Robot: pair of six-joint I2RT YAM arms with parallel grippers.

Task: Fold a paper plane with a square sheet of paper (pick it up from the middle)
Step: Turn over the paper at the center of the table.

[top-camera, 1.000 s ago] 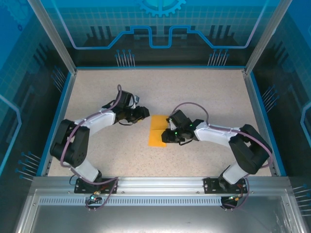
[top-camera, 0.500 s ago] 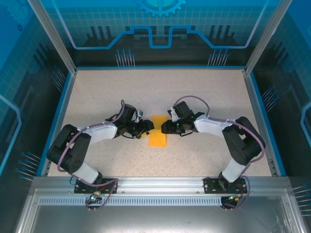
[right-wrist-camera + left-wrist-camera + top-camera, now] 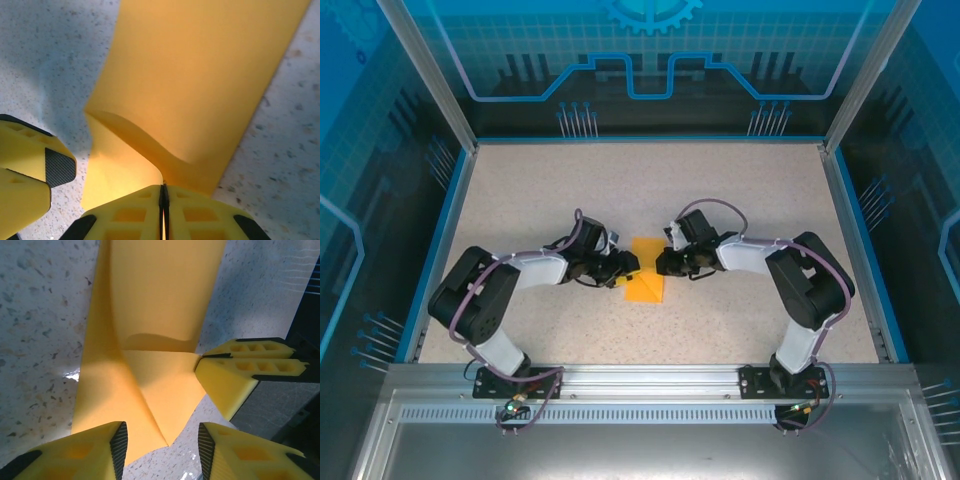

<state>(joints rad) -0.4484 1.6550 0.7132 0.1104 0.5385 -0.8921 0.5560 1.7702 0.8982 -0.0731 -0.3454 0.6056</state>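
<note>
The thin orange-yellow square sheet of paper (image 3: 642, 272), already doubled into a narrower strip, lies flat on the speckled pale desk (image 3: 740, 200) directly between the two pincers. Its long axis runs from the far side toward the arm bases, crosswise to both sets of fingers. One flap near its middle is lifted off the lower layer, bowing up in a soft curve. The right pincer (image 3: 163, 200) is closed tight, its yellow fingers meeting on the edge of that raised flap, so it appears to be holding the fold. The left pincer (image 3: 160, 434) stands spread wide and grips nothing, and a pointed corner of the paper reaches into the gap between its pads. Both pincers are at the strip, one on each long edge. I judge that the coming move turns on the left pincer closing on the paper and the right one letting go.
</note>
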